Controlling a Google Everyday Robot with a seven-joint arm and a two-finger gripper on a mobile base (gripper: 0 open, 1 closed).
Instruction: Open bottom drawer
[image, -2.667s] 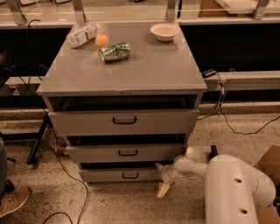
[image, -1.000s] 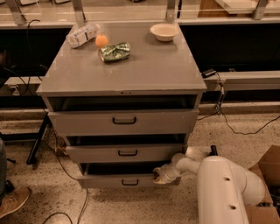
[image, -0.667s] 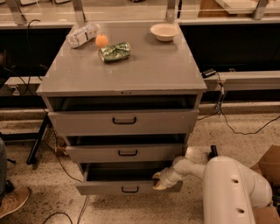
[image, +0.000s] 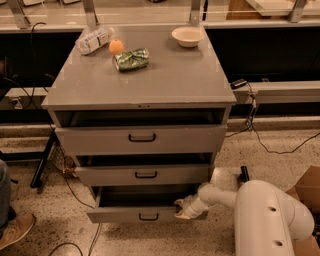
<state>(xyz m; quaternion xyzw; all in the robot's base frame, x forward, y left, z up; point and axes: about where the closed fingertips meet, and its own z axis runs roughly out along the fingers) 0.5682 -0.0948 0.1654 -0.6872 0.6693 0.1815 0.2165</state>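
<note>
Camera view: the bottom drawer (image: 120, 215), lowest in the grey cabinet (image: 165, 80), stands partly out. The gripper (image: 183, 208) sits at the drawer's right front corner; I cannot tell its grip. Pulling off-centre could skew and jam the drawer.

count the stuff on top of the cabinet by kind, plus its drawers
bottle: 1
orange: 1
green packet: 1
bowl: 1
drawers: 3 (top drawer, middle drawer, bottom drawer)
total: 7
gripper is at the bottom drawer's right front corner
</note>
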